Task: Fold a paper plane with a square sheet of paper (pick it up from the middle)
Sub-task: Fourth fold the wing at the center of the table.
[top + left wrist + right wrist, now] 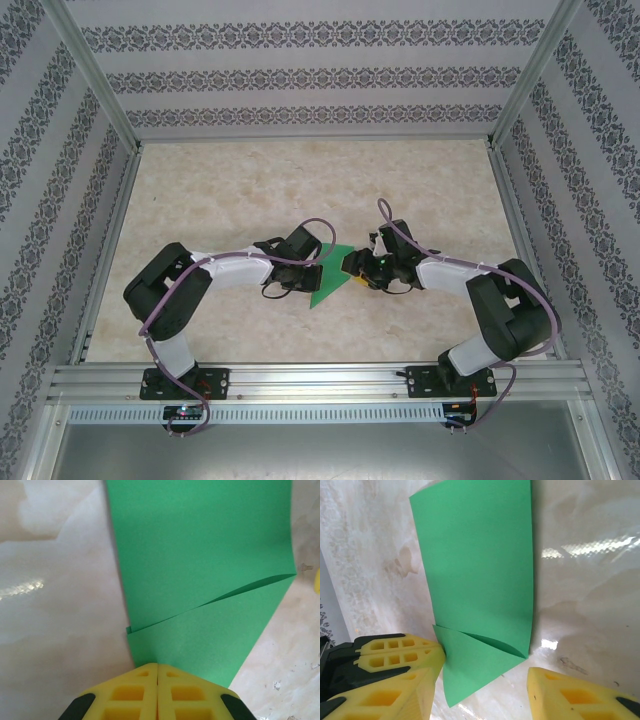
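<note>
The green paper (330,279) lies near the middle of the table (250,190), between my two arms. It is partly folded: a triangular flap (475,660) is turned over at one end, its loose edge standing slightly off the layer below. My left gripper (157,669) is clenched, and the paper's near edge runs straight into the seam between the fingers, so I judge it pinches the sheet there. My right gripper (487,666) is spread, one finger (400,665) near the flap's side edge, the other (570,695) just beside its corner. The risk as I see it: if that finger shoves sideways while the left holds, the thin sheet could buckle or the flap spring back, leaving a crooked crease. A hard tug might also tear it at the pinch. There is open tabletop on every side, with the side rail (108,240) and patterned wall (300,75) well apart, but my two wrists sit close together.
</note>
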You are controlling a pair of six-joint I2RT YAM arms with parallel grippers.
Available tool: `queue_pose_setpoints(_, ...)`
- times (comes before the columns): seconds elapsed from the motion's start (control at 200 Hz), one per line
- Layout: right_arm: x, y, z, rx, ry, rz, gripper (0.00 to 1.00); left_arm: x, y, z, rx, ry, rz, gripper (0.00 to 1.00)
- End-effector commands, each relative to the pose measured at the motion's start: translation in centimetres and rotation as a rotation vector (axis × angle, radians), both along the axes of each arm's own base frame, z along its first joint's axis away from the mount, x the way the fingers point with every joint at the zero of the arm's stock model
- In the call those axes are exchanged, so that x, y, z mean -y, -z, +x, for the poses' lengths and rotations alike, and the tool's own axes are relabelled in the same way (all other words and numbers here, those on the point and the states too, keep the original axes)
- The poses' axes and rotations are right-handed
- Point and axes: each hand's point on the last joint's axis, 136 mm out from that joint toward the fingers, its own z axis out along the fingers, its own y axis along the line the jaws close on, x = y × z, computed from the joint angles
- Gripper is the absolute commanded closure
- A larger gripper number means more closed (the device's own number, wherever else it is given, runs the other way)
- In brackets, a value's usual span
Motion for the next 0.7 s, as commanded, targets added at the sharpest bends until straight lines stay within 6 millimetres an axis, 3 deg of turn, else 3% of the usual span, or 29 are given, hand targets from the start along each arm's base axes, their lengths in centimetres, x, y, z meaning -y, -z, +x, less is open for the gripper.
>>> queue_pose_setpoints(0.0,-0.7,-0.5,1.0,0.016,0.006,0.040,0.49,-0.3,0.0,0.6,0.010,0.010,0.017,0.92)
queue_pose_setpoints(0.23,-2.1,-0.1,1.3,0.000,-0.024,0.052,0.50,-0.4,0.1,0.5,0.006,0.013,0.021,0.92)
queue_pose_setpoints(0.694,0.9,0.3,1.1,0.015,0.080,-0.036,0.49,-0.1,-1.4,0.9,0.041,0.018,-0.003,0.91)
